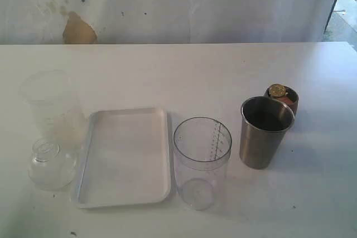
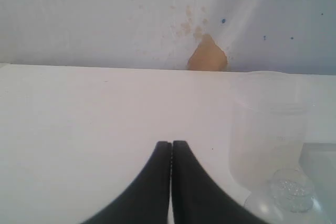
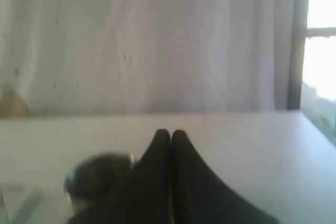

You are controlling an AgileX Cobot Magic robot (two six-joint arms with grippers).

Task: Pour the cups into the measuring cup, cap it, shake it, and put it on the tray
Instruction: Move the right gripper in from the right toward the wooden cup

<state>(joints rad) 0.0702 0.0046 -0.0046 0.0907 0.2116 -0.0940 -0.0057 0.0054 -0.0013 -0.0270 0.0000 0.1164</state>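
The clear measuring cup (image 1: 202, 157) with dark marks stands upright near the table's front middle. To its right is the steel tumbler (image 1: 265, 132), and just behind that the small brown wooden cup (image 1: 285, 100) with something golden inside. The white tray (image 1: 125, 160) lies left of the measuring cup. Neither gripper shows in the exterior view. My left gripper (image 2: 171, 143) is shut and holds nothing, over bare table. My right gripper (image 3: 170, 132) is also shut and holds nothing, with the blurred rim of the steel tumbler (image 3: 97, 174) beside it.
A frosted plastic container (image 1: 47, 101) stands left of the tray, with a clear domed lid (image 1: 51, 163) in front of it. Both also show in the left wrist view, the container (image 2: 268, 129) and the lid (image 2: 289, 192). A stained white wall backs the table.
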